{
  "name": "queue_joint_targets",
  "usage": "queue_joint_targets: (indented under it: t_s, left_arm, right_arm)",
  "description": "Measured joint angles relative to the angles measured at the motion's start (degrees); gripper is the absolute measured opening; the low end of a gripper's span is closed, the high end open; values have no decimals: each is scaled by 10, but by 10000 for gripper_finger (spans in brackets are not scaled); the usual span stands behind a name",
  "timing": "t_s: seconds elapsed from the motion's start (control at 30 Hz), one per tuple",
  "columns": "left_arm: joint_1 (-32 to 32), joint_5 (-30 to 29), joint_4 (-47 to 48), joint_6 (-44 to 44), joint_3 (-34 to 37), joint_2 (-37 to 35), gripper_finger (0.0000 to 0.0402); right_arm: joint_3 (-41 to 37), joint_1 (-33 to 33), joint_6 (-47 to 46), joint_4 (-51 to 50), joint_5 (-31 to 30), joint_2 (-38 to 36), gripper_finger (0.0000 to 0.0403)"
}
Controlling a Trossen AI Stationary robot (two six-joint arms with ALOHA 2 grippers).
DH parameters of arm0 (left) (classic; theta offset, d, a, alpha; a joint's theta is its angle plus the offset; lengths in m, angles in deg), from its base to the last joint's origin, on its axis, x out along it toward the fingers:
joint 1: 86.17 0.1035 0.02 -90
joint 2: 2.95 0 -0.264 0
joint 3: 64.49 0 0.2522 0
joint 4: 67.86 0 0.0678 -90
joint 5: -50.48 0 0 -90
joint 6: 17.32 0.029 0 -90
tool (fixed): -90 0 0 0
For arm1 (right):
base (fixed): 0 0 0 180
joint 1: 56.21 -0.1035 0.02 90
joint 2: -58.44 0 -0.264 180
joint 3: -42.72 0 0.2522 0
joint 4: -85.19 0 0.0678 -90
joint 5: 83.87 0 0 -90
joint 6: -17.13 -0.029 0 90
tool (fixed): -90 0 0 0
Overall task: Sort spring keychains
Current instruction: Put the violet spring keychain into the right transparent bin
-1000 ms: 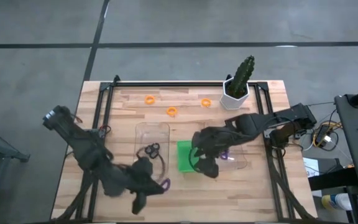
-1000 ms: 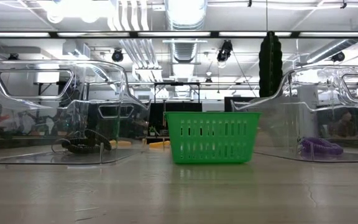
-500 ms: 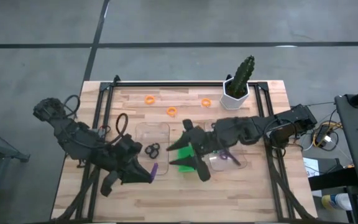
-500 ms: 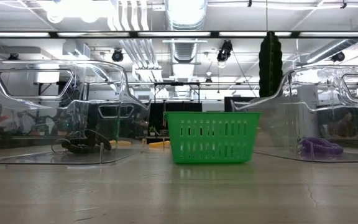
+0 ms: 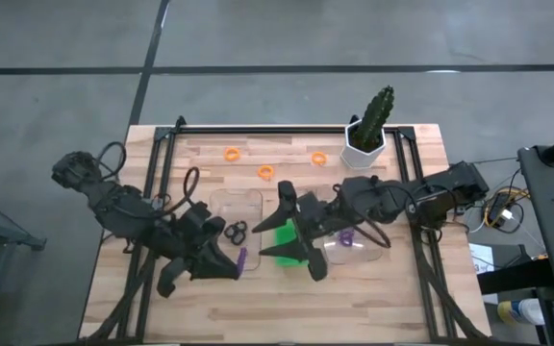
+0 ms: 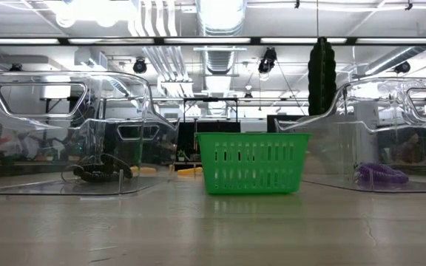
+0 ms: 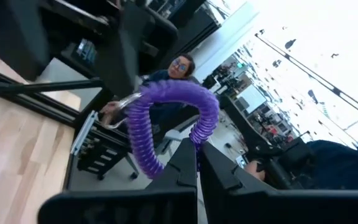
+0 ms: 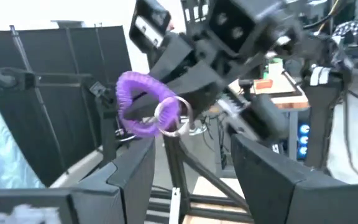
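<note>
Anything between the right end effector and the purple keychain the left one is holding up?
Nothing visible. The left end effector is shut on the purple spring keychain, held in the air; the right end effector faces it with open fingers and only empty air between them.

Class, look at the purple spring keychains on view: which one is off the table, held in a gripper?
The purple keychain pinched in the left gripper, shut on it, in the air between the arms. The other purple keychain lies in the right clear tray.
</note>
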Motion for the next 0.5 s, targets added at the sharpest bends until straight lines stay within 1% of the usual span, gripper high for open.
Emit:
queue_joint_targets:
  t_s: [0.17, 0.27, 0.4, 0.5]
  left_arm:
    - [16, 9, 0, -1, 0, 1, 0]
    - [29, 23, -3, -2, 0, 3, 0]
    - [42, 50, -18, -9, 0, 11, 0]
    - [45, 53, -17, -11, 0, 14, 0]
  right_arm:
    - [0, -1, 0, 24, 14, 6, 203]
    - [0, -3, 1, 60, 21, 13, 203]
    - [0, -3, 2, 66, 19, 18, 203]
    - [0, -2, 3, 65, 15, 18, 203]
